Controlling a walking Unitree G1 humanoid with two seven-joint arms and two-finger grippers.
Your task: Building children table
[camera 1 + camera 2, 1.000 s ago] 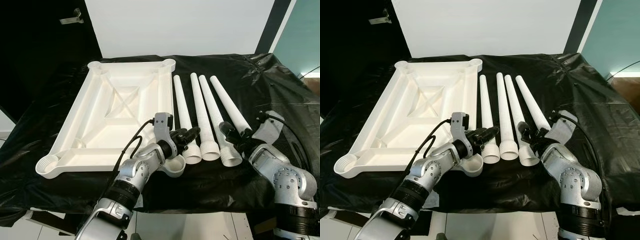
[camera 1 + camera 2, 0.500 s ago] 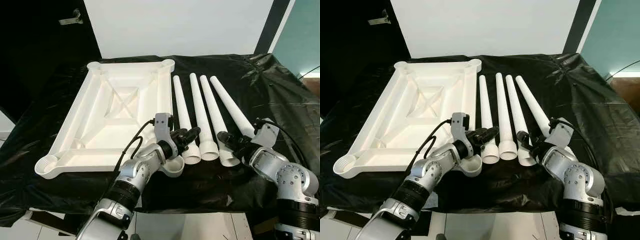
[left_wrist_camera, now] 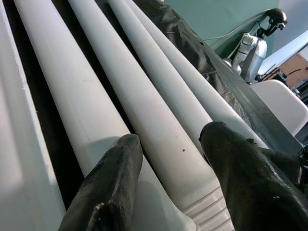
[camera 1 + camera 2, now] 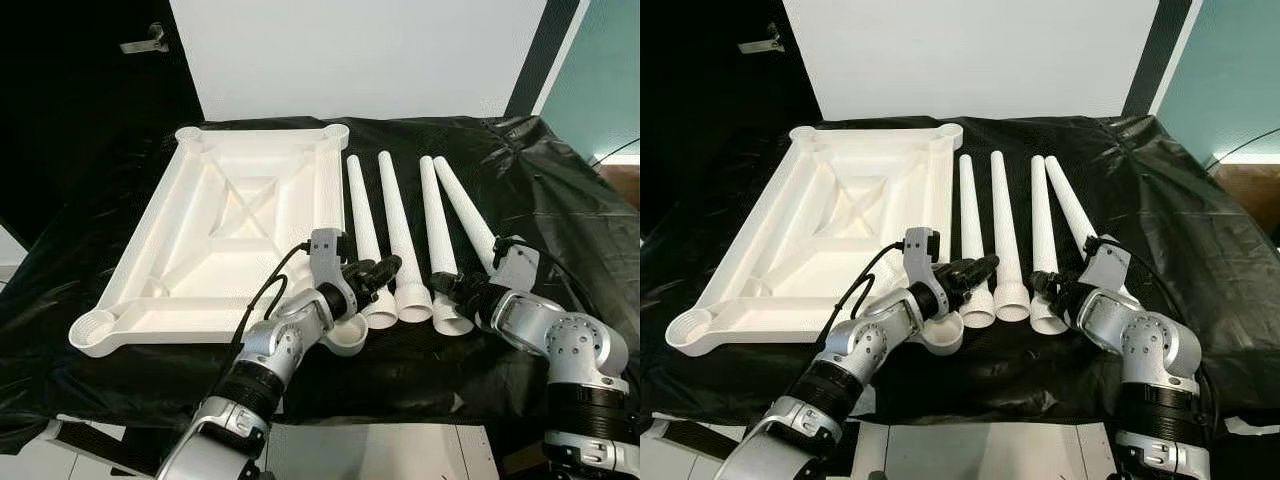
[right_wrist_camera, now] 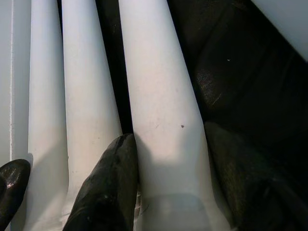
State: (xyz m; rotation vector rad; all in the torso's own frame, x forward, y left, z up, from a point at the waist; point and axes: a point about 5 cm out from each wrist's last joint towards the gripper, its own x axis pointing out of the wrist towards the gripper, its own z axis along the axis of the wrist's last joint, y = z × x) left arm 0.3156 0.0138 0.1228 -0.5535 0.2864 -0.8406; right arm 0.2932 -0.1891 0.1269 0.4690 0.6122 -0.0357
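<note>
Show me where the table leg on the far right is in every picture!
Left eye view: far-right leg, last in the row, running down to the right gripper.
Right eye view: last in the row again.
Left wrist view: the farthest leg, along the cloth.
Right wrist view: the widest leg, in the middle.
Shared landmark: the black cloth right beside it.

White plastic tabletop (image 4: 225, 230) and four white tapered legs (image 4: 394, 235) lie on glossy black sheeting (image 4: 560, 190) over the bench; silver arms end in black end effector fingers (image 3: 113, 185).
</note>
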